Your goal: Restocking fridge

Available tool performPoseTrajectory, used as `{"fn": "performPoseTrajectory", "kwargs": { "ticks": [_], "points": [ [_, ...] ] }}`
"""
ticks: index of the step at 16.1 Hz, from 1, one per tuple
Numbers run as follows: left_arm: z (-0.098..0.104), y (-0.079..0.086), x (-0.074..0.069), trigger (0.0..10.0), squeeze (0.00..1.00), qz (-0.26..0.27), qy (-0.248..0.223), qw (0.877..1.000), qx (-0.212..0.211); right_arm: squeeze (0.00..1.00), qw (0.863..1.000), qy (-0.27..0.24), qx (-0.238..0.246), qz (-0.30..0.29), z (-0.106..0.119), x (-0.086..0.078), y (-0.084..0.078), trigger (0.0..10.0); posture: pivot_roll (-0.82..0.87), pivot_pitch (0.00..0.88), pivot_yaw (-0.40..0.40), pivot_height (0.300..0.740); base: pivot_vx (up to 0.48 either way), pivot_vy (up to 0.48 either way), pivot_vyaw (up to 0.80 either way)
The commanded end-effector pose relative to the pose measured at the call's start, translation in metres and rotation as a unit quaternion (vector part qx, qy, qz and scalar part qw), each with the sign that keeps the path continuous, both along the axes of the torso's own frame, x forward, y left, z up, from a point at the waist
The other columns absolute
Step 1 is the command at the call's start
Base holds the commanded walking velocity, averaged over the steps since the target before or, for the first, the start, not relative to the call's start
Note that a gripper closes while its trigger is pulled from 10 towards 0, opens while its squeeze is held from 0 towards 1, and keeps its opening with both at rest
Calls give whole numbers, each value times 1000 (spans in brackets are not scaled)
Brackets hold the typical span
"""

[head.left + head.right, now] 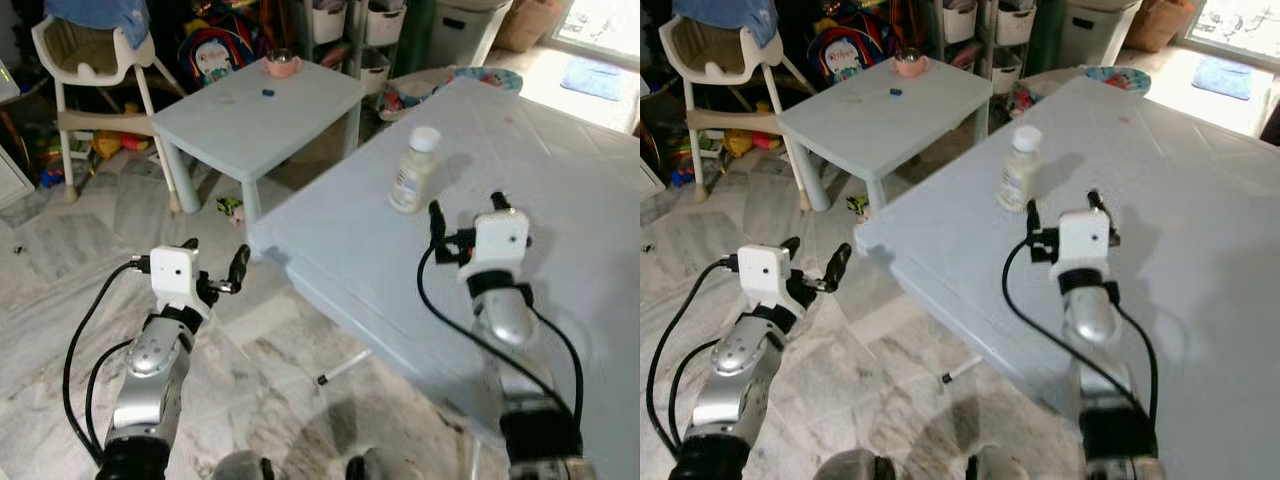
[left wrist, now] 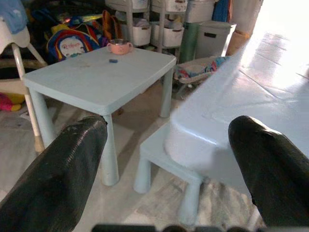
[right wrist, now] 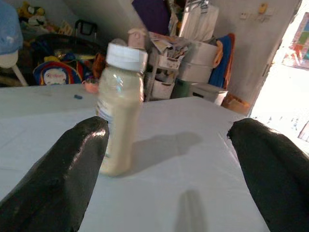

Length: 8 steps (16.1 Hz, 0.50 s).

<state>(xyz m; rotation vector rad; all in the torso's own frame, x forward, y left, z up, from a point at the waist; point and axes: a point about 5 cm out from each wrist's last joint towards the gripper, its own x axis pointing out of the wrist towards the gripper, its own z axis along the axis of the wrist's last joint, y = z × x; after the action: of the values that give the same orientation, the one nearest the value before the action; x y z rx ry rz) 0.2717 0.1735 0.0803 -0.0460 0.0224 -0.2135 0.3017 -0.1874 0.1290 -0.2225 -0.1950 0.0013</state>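
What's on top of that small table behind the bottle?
On the small table: a pink bowl near its far edge and a small blue object. The bowl's contents cannot be made out.

Both silver arms are raised forward. The left gripper [image 1: 213,262] is held low on the left, its fingers [image 2: 63,179] spread wide apart. The right gripper [image 1: 467,211] is extended ahead on the right, fingers [image 3: 72,169] likewise spread, nothing held between them.
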Motion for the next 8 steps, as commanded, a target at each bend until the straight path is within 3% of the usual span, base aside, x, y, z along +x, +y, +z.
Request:
{"fn": "performPoseTrajectory", "kwargs": {
  "ticks": [1,6,7,8],
  "points": [
    [4,2,0,10000,0,2,-3,1000,6,0,1000,-6,2,6,4,4,-1,10000,-14,70,18,740,0,0,0],
    [5,8,-7,10000,0,-3,1,1000,20,0,998,-31,-8,62,31,29,1,10000,21,105,28,740,0,0,0],
    [6,10,-9,10000,0,0,3,1000,24,961,996,-45,-13,70,41,36,4,10000,34,114,30,740,0,0,0],
    [6,12,-10,10000,0,1,3,1000,27,741,996,-54,-15,72,48,41,6,10000,42,119,31,740,0,0,0]
  ]
}}
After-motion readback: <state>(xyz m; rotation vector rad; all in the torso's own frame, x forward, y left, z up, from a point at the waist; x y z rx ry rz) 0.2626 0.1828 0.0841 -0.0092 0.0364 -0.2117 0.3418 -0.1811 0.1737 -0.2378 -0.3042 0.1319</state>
